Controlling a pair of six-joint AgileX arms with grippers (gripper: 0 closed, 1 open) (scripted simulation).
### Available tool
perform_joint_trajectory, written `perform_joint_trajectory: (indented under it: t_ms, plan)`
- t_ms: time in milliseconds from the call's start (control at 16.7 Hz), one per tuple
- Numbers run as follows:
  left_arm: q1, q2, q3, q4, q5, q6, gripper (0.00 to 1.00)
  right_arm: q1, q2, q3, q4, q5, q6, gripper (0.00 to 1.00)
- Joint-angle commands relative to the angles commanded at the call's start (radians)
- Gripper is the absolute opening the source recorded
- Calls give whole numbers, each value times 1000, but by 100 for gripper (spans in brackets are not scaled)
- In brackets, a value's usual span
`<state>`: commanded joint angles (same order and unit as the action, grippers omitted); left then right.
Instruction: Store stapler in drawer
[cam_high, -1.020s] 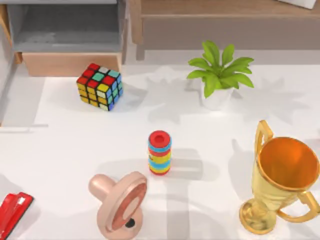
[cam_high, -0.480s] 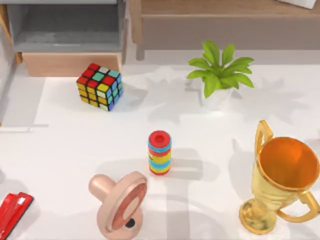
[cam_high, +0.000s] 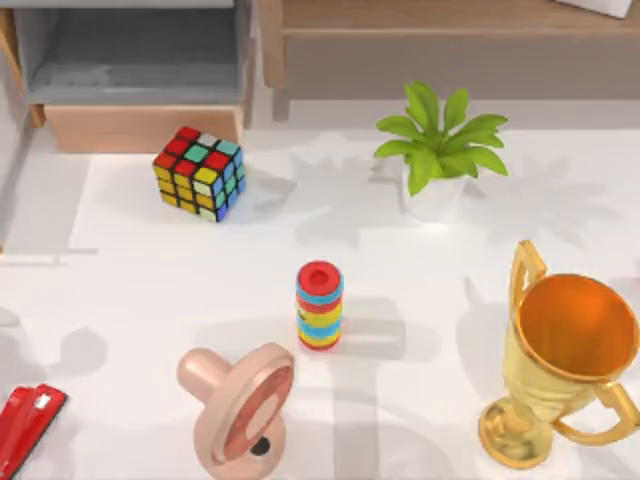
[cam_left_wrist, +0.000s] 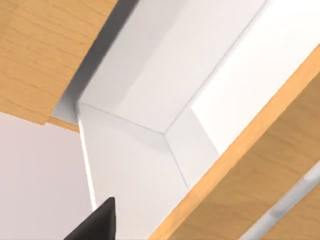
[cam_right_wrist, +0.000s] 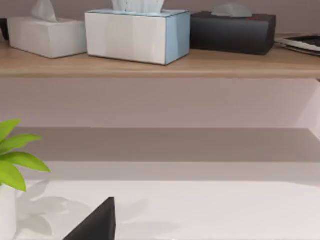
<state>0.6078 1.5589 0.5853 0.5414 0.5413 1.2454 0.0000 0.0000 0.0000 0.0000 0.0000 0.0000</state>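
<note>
The stapler (cam_high: 25, 425) is bright red with a white stripe. It lies flat at the table's front left corner, partly cut off by the top view's edge. The drawer (cam_high: 140, 128) stands pulled open at the back left, with a wooden front and a bare grey inside. A black part of my left gripper (cam_left_wrist: 95, 226) shows before white and wooden panels in the left wrist view. A black part of my right gripper (cam_right_wrist: 95, 225) hangs above the white table, facing a wooden shelf.
A colour cube (cam_high: 200, 172) sits in front of the drawer. A potted plant (cam_high: 440, 160), a stack of coloured rings (cam_high: 319, 305), a pink dummy-shaped object (cam_high: 240, 405) and a gold trophy (cam_high: 565, 360) stand on the table. Tissue boxes (cam_right_wrist: 137, 32) line the shelf.
A soft shadow on the table's left, above the stapler, has shifted to the right. The stapler and the other objects have not moved.
</note>
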Motion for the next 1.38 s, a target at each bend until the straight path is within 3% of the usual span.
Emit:
perform_joint_trajectory:
  t_ms: [480,780,1080,1380]
  plan:
    - [-281,-221,142,-921,-281,-460,100,0,0,0,0,0,0,100]
    - [-507,-231,207,-1363,-443,-737,100,0,0,0,0,0,0,100]
    - [-649,-211,238,-1575,-538,-903,100,0,0,0,0,0,0,100]
    - [-658,-209,240,-1587,-544,-913,100,0,0,0,0,0,0,100]
